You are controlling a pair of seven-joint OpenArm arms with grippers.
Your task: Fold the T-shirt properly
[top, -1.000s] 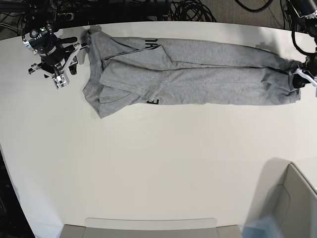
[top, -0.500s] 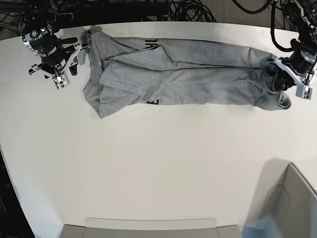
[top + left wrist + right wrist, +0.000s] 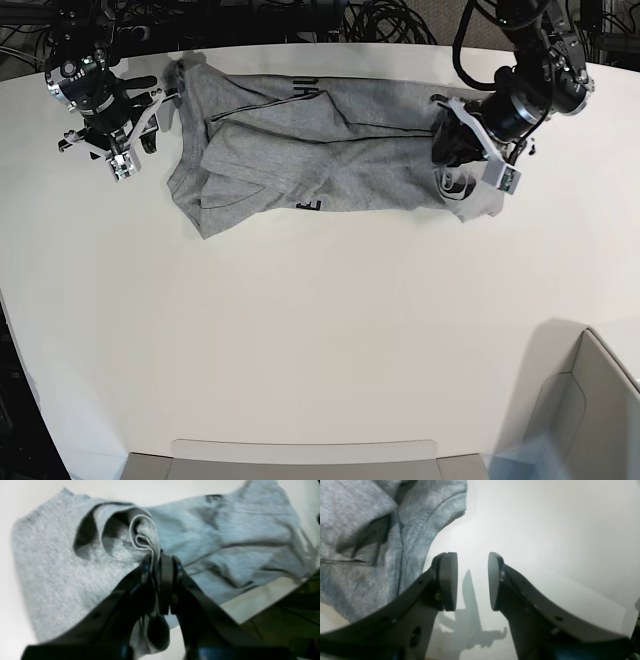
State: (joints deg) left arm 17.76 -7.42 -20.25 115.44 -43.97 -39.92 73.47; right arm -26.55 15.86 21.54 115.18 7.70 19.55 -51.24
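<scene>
The heather-grey T-shirt lies across the upper middle of the white counter, its right end lifted and bunched. The left gripper, at upper right in the base view, has its fingers clenched on a folded hem. The right gripper, upper left, stands released beside the shirt's edge, holding nothing

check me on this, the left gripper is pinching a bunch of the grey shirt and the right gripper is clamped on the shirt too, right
Not quite. The left gripper is indeed shut on a fold of the grey shirt, but the right gripper holds nothing. The right wrist view shows its jaws apart over bare table, with the shirt lying beside it.
</scene>
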